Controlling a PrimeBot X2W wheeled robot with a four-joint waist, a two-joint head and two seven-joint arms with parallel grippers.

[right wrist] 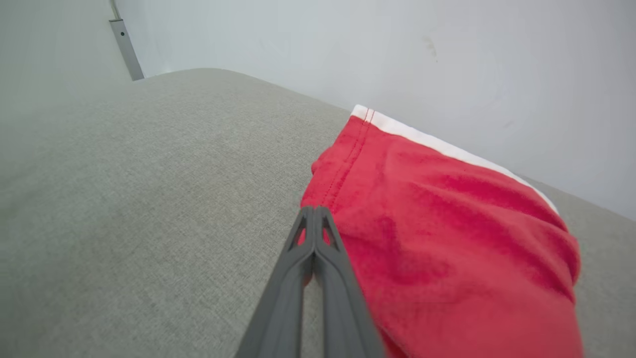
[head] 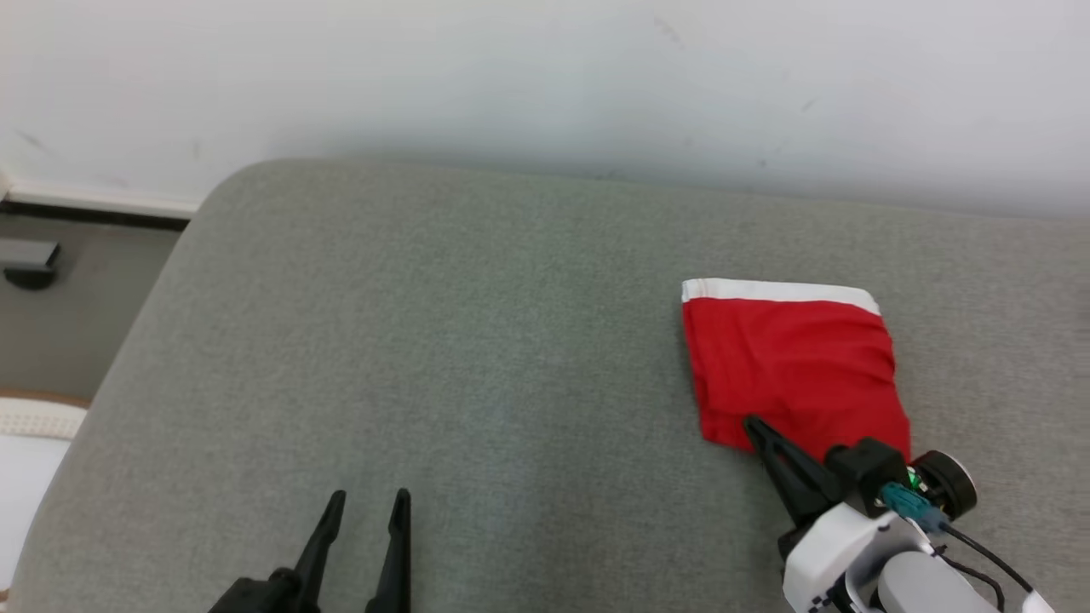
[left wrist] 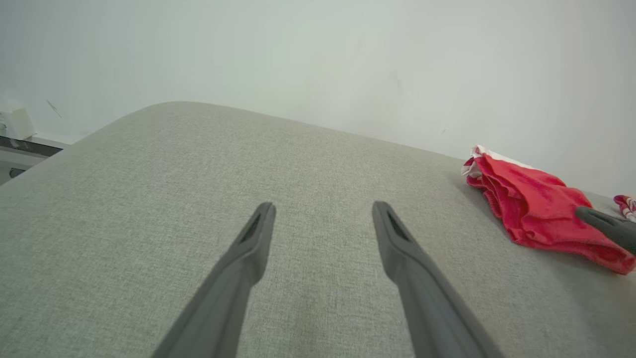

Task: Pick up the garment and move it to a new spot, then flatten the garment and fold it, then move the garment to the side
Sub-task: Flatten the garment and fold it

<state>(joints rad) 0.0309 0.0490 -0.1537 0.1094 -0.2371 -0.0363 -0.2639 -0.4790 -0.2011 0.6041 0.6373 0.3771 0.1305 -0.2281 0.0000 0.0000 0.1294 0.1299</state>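
The garment (head: 792, 366) is red with a white band along its far edge, and it lies folded into a compact rectangle on the right part of a grey cushion (head: 426, 340). My right gripper (head: 751, 423) is shut, its tips pressed together at the garment's near left corner; in the right wrist view the gripper (right wrist: 314, 211) rests against the hem of the garment (right wrist: 447, 223) with no cloth showing between the fingers. My left gripper (head: 370, 498) stands open over bare cushion at the lower left, far from the garment. In the left wrist view that gripper (left wrist: 323, 206) holds nothing, and the garment (left wrist: 536, 209) lies at the right.
A pale wall (head: 545, 85) runs close behind the cushion. The cushion's rounded left edge drops to the floor, where a small grey object (head: 30, 260) and a white round thing (head: 25, 460) sit. A bit of red-and-white striped fabric (left wrist: 626, 204) shows beyond the garment.
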